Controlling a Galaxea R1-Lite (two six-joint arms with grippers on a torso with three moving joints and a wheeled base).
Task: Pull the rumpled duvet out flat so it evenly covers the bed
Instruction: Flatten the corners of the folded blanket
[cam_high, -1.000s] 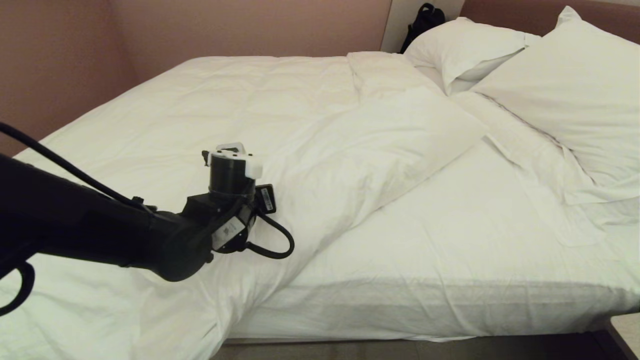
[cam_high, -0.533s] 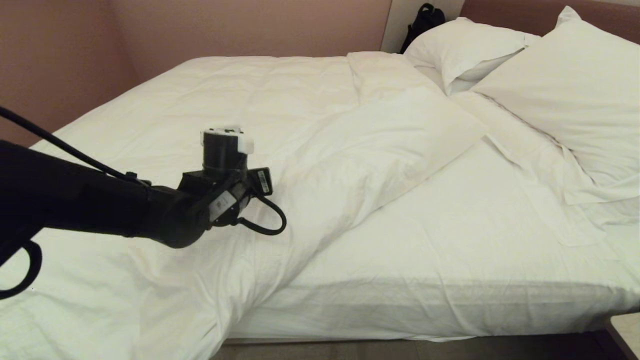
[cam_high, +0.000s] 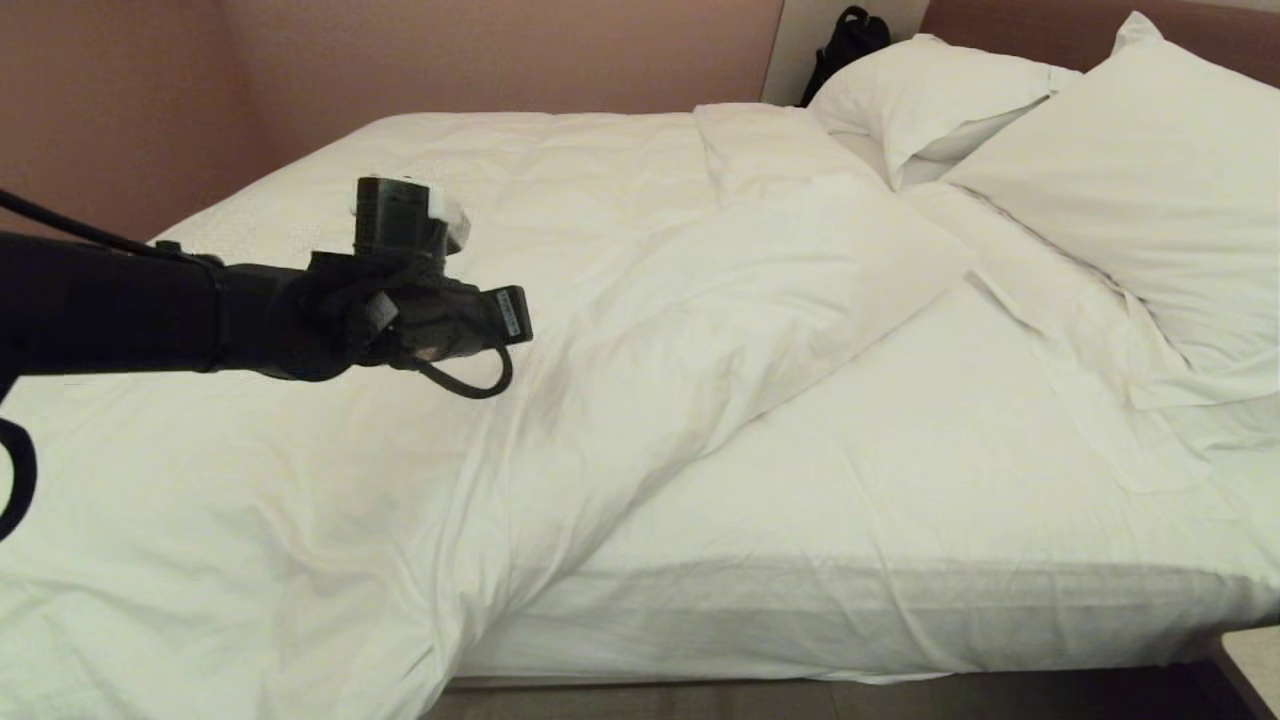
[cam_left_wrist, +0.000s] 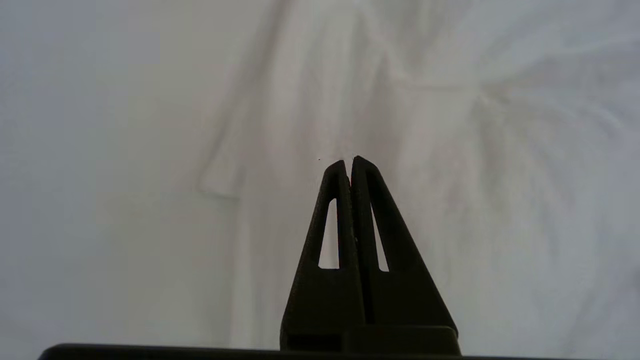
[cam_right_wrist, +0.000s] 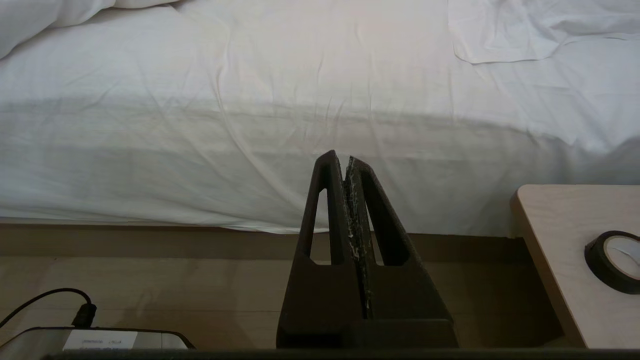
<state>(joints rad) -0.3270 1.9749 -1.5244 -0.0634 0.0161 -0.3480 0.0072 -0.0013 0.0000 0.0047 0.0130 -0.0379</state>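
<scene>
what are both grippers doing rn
Left gripper: closed, empty, above the duvet.
Right gripper: closed, empty, beside the bed.

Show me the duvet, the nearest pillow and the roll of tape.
duvet (cam_high: 640, 330): head view, its folded-back flap.
pillow (cam_high: 1150, 190): head view, middle of its face.
tape (cam_right_wrist: 616, 261): right wrist view, its black outer ring.
</scene>
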